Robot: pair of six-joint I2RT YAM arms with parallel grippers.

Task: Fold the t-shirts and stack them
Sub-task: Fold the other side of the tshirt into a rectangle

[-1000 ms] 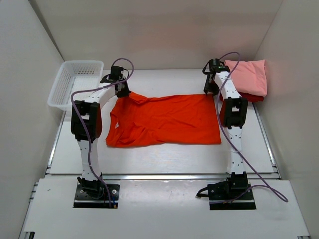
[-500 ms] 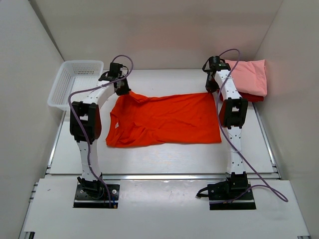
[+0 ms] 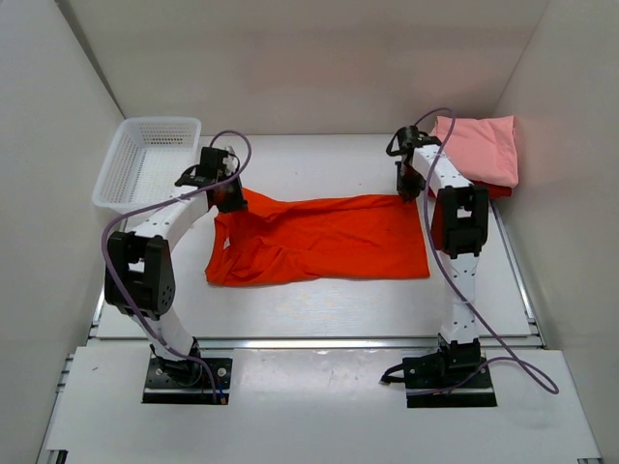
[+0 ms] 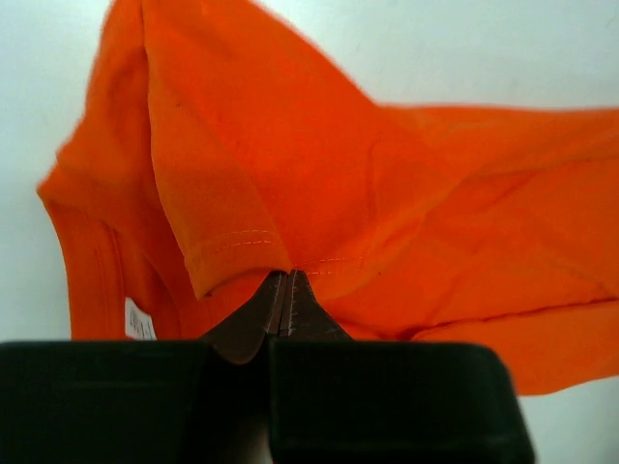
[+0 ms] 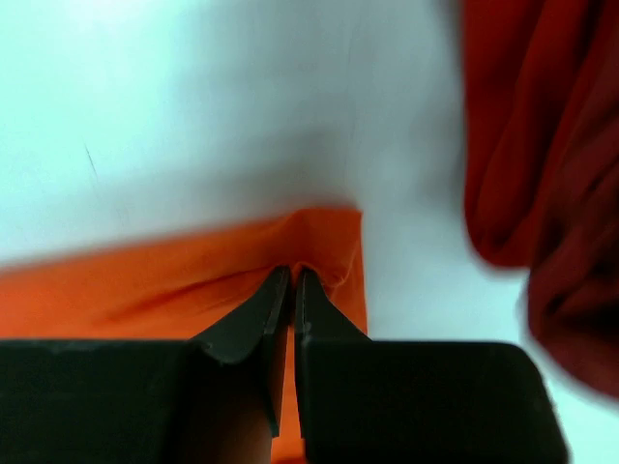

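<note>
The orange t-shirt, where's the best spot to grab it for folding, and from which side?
Probably its two far-edge corners, from above: the orange t-shirt lies flat and sideways, so that long edge could lift evenly toward the near side. The left gripper is shut on a stitched hem there, the right gripper on the far right corner.

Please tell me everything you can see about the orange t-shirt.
The orange t-shirt is bright, soft cloth, lying spread on the white table, wrinkled at its left end. The left gripper pinches a stitched hem at its far left corner; the right gripper pinches its far right corner. A white label shows at its left end.
</note>
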